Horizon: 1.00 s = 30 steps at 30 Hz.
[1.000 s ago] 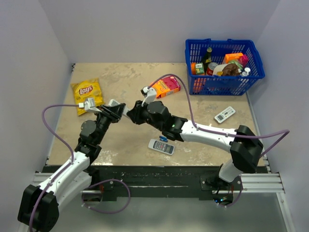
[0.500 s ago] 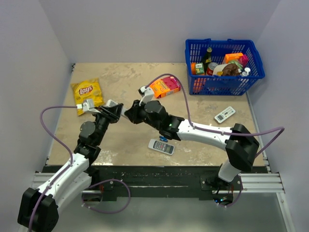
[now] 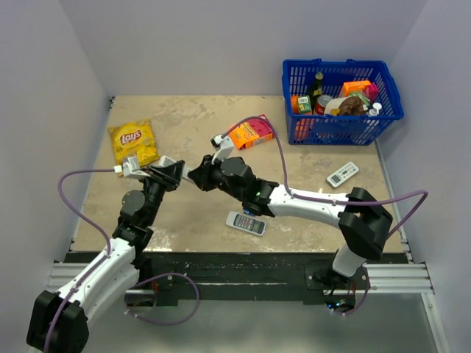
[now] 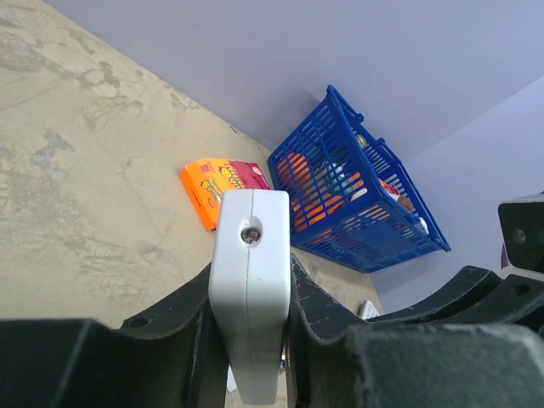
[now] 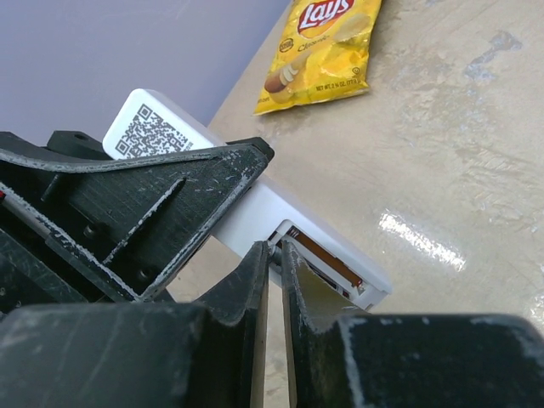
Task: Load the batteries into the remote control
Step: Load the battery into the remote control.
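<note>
My left gripper is shut on the slim white remote control and holds it above the table. In the right wrist view the remote shows a QR label and an open battery compartment facing my right gripper. My right gripper is nearly closed on a small grey battery, its tip at the near end of the compartment. In the top view the right gripper meets the remote just right of the left gripper. A second battery is not visible.
A Lays bag lies at the back left. An orange box lies beside a blue basket of groceries. A grey-white button remote with a small blue item lies near the front. A display remote lies at the right.
Both grippers, still meeting at the remote, have drifted slightly left. The right arm has stretched further left.
</note>
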### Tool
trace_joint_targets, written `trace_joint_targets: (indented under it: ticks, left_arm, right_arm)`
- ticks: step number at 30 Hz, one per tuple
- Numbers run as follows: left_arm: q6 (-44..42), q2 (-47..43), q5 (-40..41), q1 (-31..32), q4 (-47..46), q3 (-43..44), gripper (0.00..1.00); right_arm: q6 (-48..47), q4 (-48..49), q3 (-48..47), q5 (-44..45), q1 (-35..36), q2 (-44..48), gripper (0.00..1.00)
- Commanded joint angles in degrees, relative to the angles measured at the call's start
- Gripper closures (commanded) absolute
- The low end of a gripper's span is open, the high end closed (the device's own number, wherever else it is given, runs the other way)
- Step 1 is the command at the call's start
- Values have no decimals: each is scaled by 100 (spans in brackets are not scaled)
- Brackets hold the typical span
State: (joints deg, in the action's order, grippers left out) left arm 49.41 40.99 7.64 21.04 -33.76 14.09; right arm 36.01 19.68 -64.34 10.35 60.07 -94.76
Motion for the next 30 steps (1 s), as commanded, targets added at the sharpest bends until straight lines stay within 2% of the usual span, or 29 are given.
trace_joint_targets:
  ticks: [1,25,30]
  left_arm:
    - [587,-302,185,58,-1309,59,100]
    - [377,-557,405,50,-676,665,100]
    - [412,-356,98,50,-886,639,100]
  right_arm:
    - [29,-149,220,-94,66,-236,88]
    - [-727,-158,597,-94,180,-570,89]
    - [-736,-17,598,-322,189,-526,89]
